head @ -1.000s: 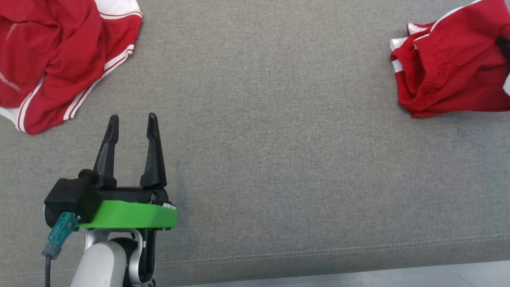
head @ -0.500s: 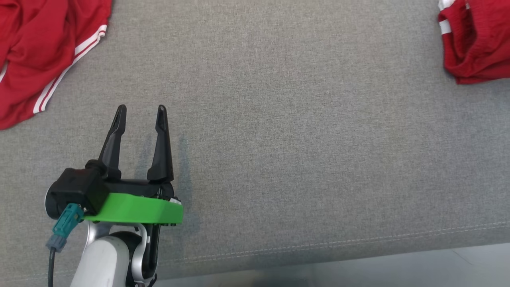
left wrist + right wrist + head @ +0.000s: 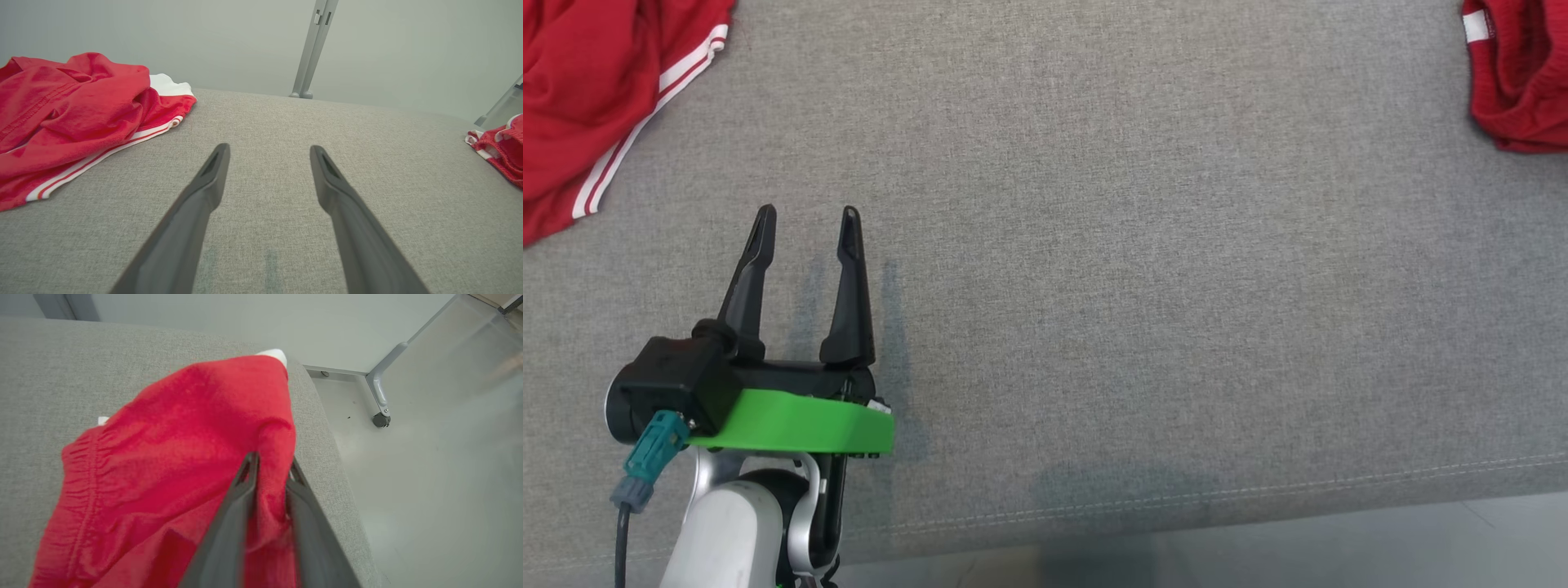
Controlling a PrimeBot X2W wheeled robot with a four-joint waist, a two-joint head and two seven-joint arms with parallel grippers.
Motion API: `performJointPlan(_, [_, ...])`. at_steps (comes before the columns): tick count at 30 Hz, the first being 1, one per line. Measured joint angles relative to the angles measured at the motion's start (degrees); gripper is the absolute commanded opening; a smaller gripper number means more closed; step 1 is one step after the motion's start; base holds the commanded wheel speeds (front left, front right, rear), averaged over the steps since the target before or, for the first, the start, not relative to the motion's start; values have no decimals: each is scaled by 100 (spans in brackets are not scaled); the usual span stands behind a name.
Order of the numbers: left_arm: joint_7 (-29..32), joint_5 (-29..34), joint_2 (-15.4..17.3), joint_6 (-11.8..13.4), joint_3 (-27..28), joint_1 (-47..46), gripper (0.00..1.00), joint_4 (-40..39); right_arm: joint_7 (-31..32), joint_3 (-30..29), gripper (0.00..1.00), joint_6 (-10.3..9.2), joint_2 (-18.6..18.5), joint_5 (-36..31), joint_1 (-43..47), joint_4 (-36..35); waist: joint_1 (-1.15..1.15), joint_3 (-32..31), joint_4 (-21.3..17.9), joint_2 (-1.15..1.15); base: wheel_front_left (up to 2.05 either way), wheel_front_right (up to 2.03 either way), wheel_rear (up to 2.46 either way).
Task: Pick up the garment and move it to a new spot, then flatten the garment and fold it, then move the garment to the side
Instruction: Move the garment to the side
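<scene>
A bunched red garment (image 3: 175, 437) with white trim lies at the right end of the grey cushioned surface (image 3: 1135, 245), close to its edge. My right gripper (image 3: 273, 459) is opening around a raised fold of it, a narrow ridge of red cloth between the fingers. The same garment shows at the head view's top right corner (image 3: 1523, 82) and at the right of the left wrist view (image 3: 500, 151). My left gripper (image 3: 806, 214) hovers open and holds nothing over bare grey fabric at the lower left (image 3: 269, 149).
A second red garment (image 3: 580, 82) with white stripes lies crumpled at the far left (image 3: 69, 110). The surface's front edge and pale floor (image 3: 1339, 547) run along the bottom. A metal frame leg on a caster (image 3: 380, 400) stands on the floor past the right end.
The head camera has moved, so both red garments sit further up and out toward the corners. The left gripper stays open in much the same place.
</scene>
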Motion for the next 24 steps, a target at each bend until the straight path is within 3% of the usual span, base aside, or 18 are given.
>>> performJointPlan(7, [11,1,0,0,22,-9,100,-47,-151,-151,100,-141,16,136,92,259,0,22,-48,0,0,0,0])
performJointPlan(14, [32,38,1,0,104,-20,100,-53,-402,-154,100,-134,294,167,210,304,0,-26,-135,0,0,0,0])
performJointPlan(24, [-153,-309,0,0,81,-111,100,297,-1462,-227,100,-31,690,158,209,-34,0,-438,-310,0,0,0,0])
